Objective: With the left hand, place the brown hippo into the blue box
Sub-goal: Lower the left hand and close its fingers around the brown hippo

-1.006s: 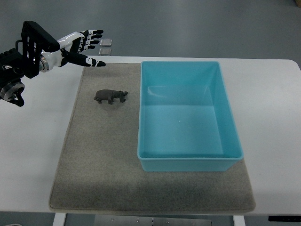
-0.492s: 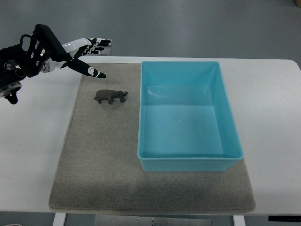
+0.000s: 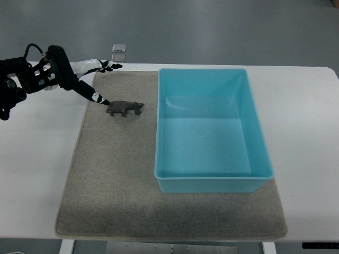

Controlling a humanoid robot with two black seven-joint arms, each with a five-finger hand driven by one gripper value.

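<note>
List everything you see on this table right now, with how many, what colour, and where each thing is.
table: one, white, under everything
mat: one, grey-brown, across the table's middle
blue box: one, light blue, empty, on the mat's right part
brown hippo: one, dark brown, standing on the mat left of the box
small squares: two, pale grey, on the floor beyond the table's far edge
left hand: one, black and white, fingers spread, thumb tip beside the hippo's rear, holding nothing
right hand: not in view
</note>
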